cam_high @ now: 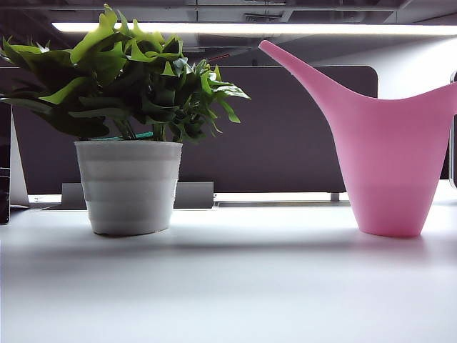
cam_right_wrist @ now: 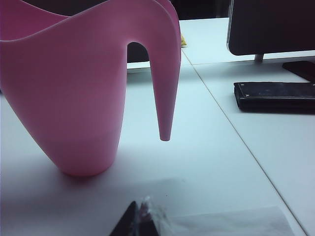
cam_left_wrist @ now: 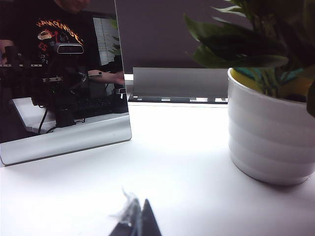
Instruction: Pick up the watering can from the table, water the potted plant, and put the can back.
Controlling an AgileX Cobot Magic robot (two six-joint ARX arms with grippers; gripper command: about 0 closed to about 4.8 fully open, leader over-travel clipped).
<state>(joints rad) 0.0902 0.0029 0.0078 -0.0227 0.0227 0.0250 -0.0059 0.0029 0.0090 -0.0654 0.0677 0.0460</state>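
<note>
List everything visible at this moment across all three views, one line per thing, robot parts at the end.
watering can: one, pink, standing upright on the table at the right of the exterior view, spout pointing towards the plant
potted plant: one, green leaves in a white ribbed pot, standing on the table at the left of the exterior view
table: one, white-grey, under both things
mirror-like panel: one, dark and reflective, leaning upright on the table beside the pot in the left wrist view
flat black device: one, black, lying on the table beyond the can in the right wrist view
monitor: one, dark, behind that device
left gripper: one, dark, low over the table short of the pot, holding nothing
right gripper: one, dark, shut, empty, short of the can
</note>
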